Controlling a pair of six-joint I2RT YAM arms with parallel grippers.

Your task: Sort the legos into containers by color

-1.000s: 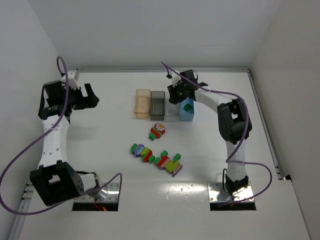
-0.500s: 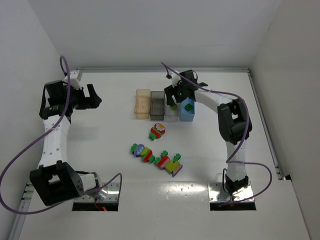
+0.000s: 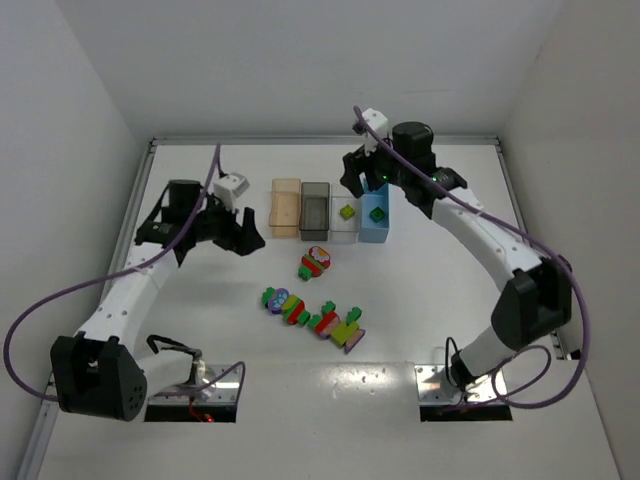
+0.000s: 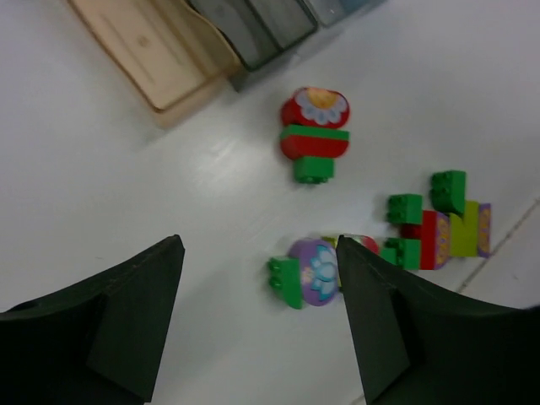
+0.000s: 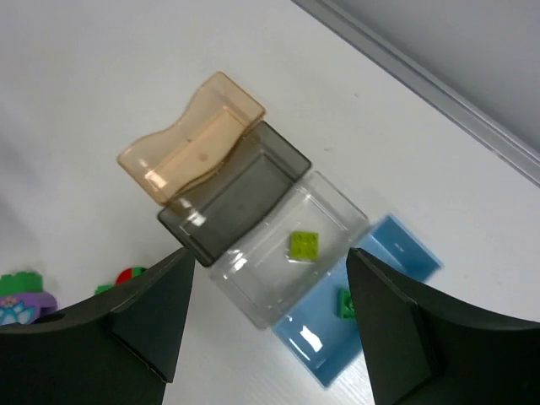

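Four bins stand in a row: tan (image 3: 285, 207), dark grey (image 3: 314, 208), clear (image 3: 343, 228) and light blue (image 3: 376, 232). A lime brick (image 3: 347, 211) lies in the clear bin (image 5: 253, 291), and a green brick (image 3: 377, 214) lies in the blue bin (image 5: 396, 253). A red-green cluster with a flower (image 3: 315, 262) and a long multicoloured row (image 3: 312, 317) lie on the table. My left gripper (image 3: 243, 238) is open and empty, above bare table near the tan bin. My right gripper (image 3: 362, 180) is open and empty above the clear bin, with the lime brick (image 5: 305, 245) between its fingers in view.
White walls close in the table on the left, back and right. The arm bases and mounting plates (image 3: 195, 395) sit at the near edge. The tan bin (image 4: 156, 51) and grey bin (image 4: 253, 21) lie beyond the red-green cluster (image 4: 315, 135) in the left wrist view.
My left arm has swung from the far left toward the centre, near the clusters. My right gripper has risen off the bins, and the lime brick now lies loose in the clear bin.
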